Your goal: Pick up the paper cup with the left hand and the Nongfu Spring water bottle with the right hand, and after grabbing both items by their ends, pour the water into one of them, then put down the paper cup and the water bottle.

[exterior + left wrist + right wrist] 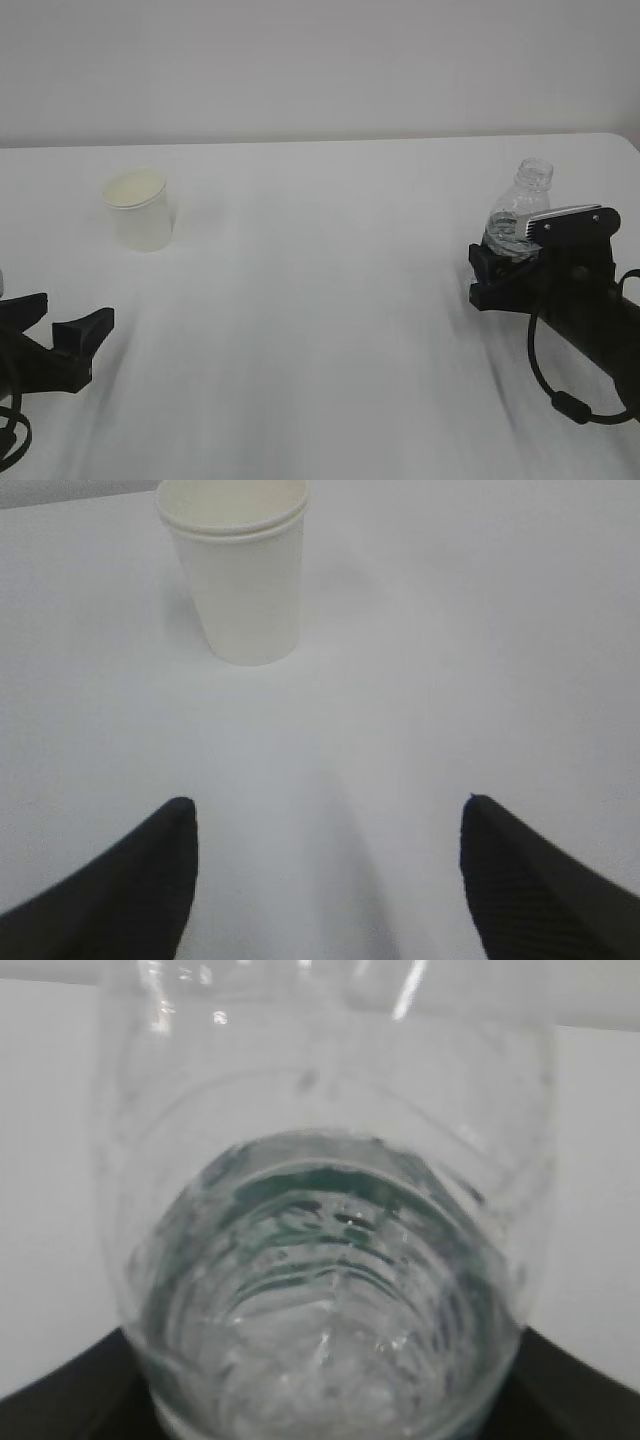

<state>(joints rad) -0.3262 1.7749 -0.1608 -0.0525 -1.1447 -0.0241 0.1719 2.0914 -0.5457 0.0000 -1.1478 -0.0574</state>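
Nearest the exterior camera, at seven o'clock, the left hand (70,325) is seen low over the desk (320,300) with its two black fingers (120,880) spread wide and nothing between them. The paper cup (140,210) stands upright at ten o'clock on the desk, well apart from that hand; in the left wrist view it sits ahead at eleven o'clock, untouched. At three o'clock, the right hand (505,270) is placed around the lower part of the Nongfu Spring water bottle (525,205), which stands uncapped and leans a little. Whether the fingers press on the plastic cannot be told. Water (330,1300) is seen through the ribbed wall in the right wrist view.
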